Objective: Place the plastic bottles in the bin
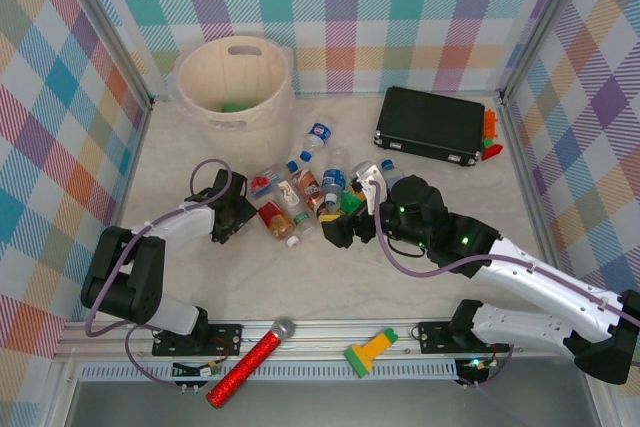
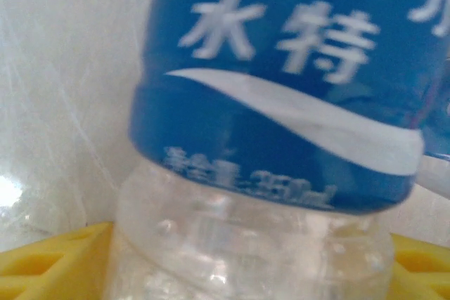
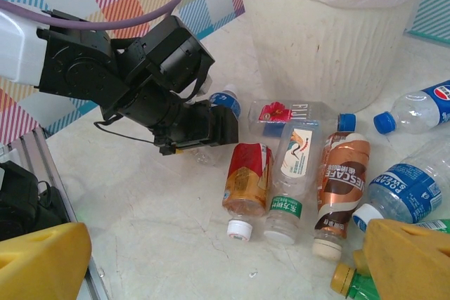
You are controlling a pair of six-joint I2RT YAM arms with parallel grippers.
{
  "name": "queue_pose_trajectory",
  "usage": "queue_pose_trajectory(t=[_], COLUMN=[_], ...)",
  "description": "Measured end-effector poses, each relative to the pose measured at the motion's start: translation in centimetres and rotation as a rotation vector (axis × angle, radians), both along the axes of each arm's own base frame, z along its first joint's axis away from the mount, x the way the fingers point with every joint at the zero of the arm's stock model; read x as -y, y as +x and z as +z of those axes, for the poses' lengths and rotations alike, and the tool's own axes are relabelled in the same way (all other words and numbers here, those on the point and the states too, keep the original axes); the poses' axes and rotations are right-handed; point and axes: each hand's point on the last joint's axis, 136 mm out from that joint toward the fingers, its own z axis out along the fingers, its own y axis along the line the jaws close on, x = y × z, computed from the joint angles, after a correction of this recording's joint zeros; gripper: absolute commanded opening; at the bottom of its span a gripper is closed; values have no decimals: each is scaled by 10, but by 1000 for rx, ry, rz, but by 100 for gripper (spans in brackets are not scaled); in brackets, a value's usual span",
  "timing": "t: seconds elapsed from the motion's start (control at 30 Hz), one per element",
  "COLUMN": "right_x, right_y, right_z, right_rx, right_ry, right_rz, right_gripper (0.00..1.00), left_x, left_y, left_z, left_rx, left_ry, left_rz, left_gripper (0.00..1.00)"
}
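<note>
**Blue-labelled bottle straddled by the left jaws, bin at eleven o'clock**

Top external view: the bin (image 1: 255, 119) is seen at eleven o'clock on the table, close beside the plastic bottles (image 1: 300, 197), which are strewn at the centre. A green item (image 1: 235, 105) lies inside the bin. The left gripper (image 1: 235, 215) is laid low at the nine o'clock edge of the heap, probably so that an outlying bottle can be taken without the rest being disturbed. The right gripper (image 1: 345, 215) is held at the four o'clock edge. A black case (image 1: 430, 125) is parked at one o'clock. A red microphone (image 1: 250, 362) and a green-and-yellow tool (image 1: 370, 350) are left at six o'clock by the rail, outside the work.

Left wrist view: the blue-labelled bottle (image 2: 281, 138) is framed close between the yellow fingers (image 2: 49, 265), one at seven o'clock and one at five. The jaws are set to either side of its clear body, but whether it is pinched cannot be told. A hold across the round body, below the label, is judged to be the reason for this placing.

Right wrist view: the right gripper (image 3: 225, 240) is seen with jaws spread wide and nothing between them. It is hung above the lying bottles, apparently so that another pick can be lined up. The left gripper (image 3: 211, 128) is seen at ten o'clock with the blue-labelled bottle (image 3: 225, 102) at its tip. The bin (image 3: 330, 40) stands behind at one o'clock.
</note>
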Motion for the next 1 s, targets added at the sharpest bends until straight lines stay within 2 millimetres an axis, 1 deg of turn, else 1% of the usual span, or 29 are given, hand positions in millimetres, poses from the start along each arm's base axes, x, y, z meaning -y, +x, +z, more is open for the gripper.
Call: queue_pose_trajectory(t=[0.07,0.17,0.3,0.4,0.6,0.77,0.83,1.0], right_x=[0,-1,-2,-3,-5,-7,-8,-9], right_y=[0,-1,-3,-3,-4,-6,-6,-7], right_z=[0,0,0,-2,-4,-1,1,8], right_rx=[-1,-6,-14,-22,-35,-35,-33,-19], right_ry=[0,3,8,8,8,18,24,48], right_rz=[1,8,13,15,25,38,42,48], right_gripper=[99,99,99,99,99,99,99,99], left_x=[-1,-2,-3,-7,-18,-32,-37,-45], left_y=[1,2,1,-2,-11,-27,-32,-39], left_z=[0,0,3,14,51,85,103,159], left_rx=[6,12,23,46,131,180,207,312], left_ry=[0,3,5,14,47,100,120,156], left_rz=[3,5,5,11,16,17,15,-5], left_gripper=[64,60,60,60,59,59,59,59])
